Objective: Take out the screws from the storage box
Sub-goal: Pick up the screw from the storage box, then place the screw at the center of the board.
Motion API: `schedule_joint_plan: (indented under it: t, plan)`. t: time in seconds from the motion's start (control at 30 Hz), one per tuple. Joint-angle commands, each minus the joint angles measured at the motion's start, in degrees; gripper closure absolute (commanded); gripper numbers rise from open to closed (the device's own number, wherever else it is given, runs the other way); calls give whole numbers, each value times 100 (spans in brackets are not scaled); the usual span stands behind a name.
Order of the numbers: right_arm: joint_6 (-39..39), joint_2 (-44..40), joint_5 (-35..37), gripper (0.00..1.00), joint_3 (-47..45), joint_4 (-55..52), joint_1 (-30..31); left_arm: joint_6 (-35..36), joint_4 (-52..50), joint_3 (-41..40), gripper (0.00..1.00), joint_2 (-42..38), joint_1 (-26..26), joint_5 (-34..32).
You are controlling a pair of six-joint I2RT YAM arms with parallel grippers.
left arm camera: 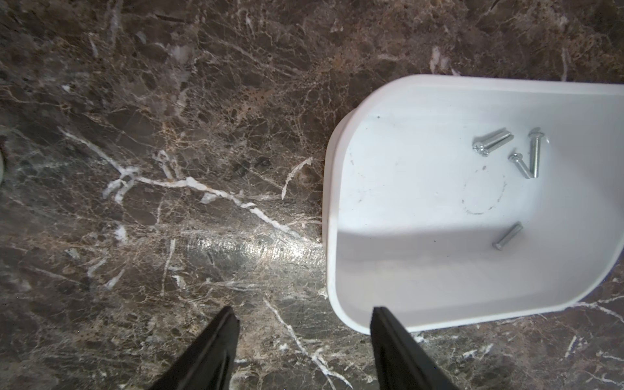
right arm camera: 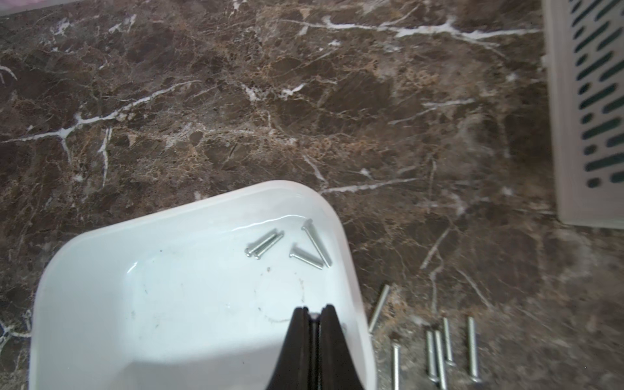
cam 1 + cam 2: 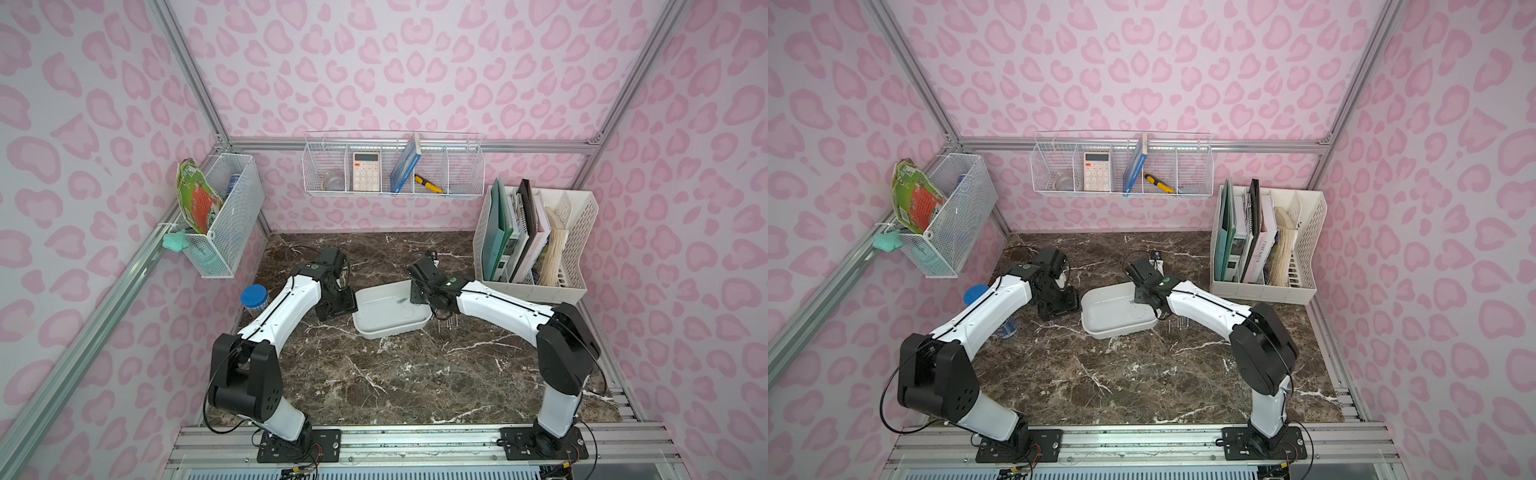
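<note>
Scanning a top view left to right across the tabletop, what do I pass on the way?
blue-lidded jar → storage box → screws lying loose on the marble just past the box → white file rack

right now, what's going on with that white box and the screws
The robot is putting screws from the marble table into the storage box. Several screws lie on the table beside the box, and five more are inside it. The right gripper hangs over the box with its jaws shut; whether it pinches a screw is unclear. The left gripper hovers by the box's edge, jaws open and empty.
</note>
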Motion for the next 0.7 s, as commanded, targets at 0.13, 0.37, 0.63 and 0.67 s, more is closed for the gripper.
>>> schedule_joint_plan:
  t: [0.13, 0.37, 0.63, 0.67]
  plan:
    - [144, -936, 47, 92, -1547, 482, -336, 48, -112, 77, 33, 195, 3, 171]
    - [74, -1101, -447, 90, -2532, 1378, -464, 89, -162, 103, 34, 282, 3, 105]
    - [11, -870, -833, 89, -2715, 2034, -482, 182, -261, 169, 33, 278, 7, -85]
    - [-10, -824, -842, 89, -2699, 2060, -482, 183, -259, 171, 33, 279, 7, -78]
